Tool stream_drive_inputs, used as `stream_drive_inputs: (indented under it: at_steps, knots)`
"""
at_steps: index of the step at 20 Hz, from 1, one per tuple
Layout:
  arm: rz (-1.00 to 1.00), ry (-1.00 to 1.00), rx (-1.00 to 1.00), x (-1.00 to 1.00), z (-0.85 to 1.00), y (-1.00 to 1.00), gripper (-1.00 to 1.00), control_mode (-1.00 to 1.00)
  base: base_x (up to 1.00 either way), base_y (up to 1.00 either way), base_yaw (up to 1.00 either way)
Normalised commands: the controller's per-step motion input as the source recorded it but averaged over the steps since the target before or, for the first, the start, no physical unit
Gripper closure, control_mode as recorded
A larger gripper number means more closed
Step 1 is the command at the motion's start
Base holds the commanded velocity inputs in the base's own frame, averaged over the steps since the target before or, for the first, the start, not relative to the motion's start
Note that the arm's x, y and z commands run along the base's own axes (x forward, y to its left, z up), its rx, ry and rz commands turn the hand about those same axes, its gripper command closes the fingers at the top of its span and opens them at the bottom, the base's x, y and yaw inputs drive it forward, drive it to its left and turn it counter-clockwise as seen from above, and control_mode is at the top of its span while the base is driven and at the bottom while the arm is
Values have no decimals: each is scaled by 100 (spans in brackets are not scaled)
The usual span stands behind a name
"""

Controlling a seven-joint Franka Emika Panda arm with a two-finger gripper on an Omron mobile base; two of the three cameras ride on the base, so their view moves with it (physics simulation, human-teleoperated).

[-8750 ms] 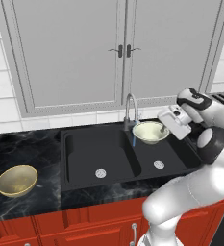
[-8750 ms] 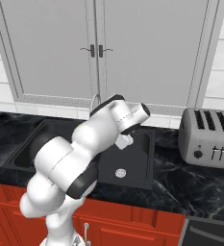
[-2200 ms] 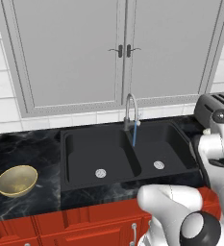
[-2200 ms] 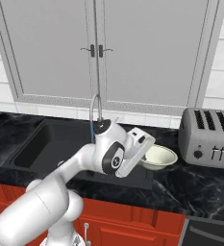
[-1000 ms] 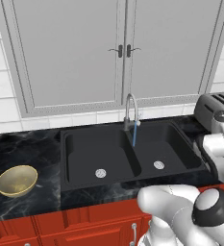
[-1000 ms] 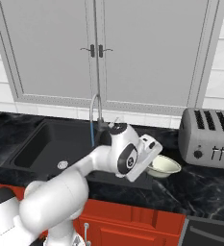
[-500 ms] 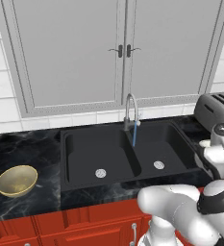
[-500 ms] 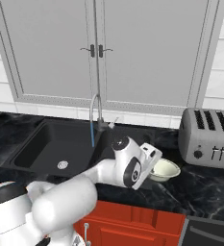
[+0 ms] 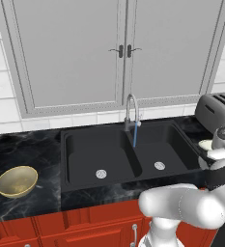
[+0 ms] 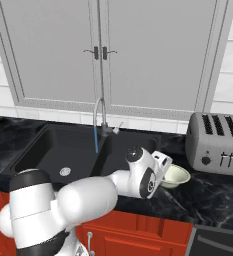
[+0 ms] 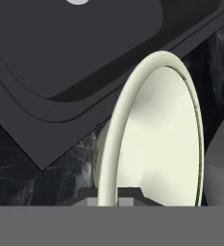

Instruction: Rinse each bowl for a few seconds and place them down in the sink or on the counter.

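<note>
The gripper [image 11: 108,199] is clamped on the rim of the cream bowl [image 10: 174,176], holding it on the counter [image 10: 213,197] between the sink [image 10: 58,145] and the toaster [image 10: 215,137]; the tan bowl [image 9: 16,181] sits left of the sink

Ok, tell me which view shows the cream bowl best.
The hand view: the cream bowl is close up, its rim pinched in the shut gripper. The right base view shows it small and partly hidden behind the gripper, on the counter beside the toaster; the left base view shows a sliver.
</note>
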Motion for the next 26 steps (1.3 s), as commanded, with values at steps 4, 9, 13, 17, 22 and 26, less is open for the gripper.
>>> stream_drive_inputs:
  at_steps: [4, 9, 13, 17, 22, 26]
  knots:
    - [7, 0, 0, 20, -16, -24, 100, -100, 0, 0, 0]
    - [6, 0, 0, 11, -17, -28, 100, -100, 0, 0, 0]
    - [6, 0, 0, 15, -19, -28, 100, -100, 0, 0, 0]
    - [6, 0, 0, 14, -22, -22, 100, -100, 0, 0, 0]
    - [2, 0, 0, 3, -35, 1, 100, -100, 0, 0, 0]
    - [0, 0, 0, -6, -39, 11, -100, -100, 0, 0, 0]
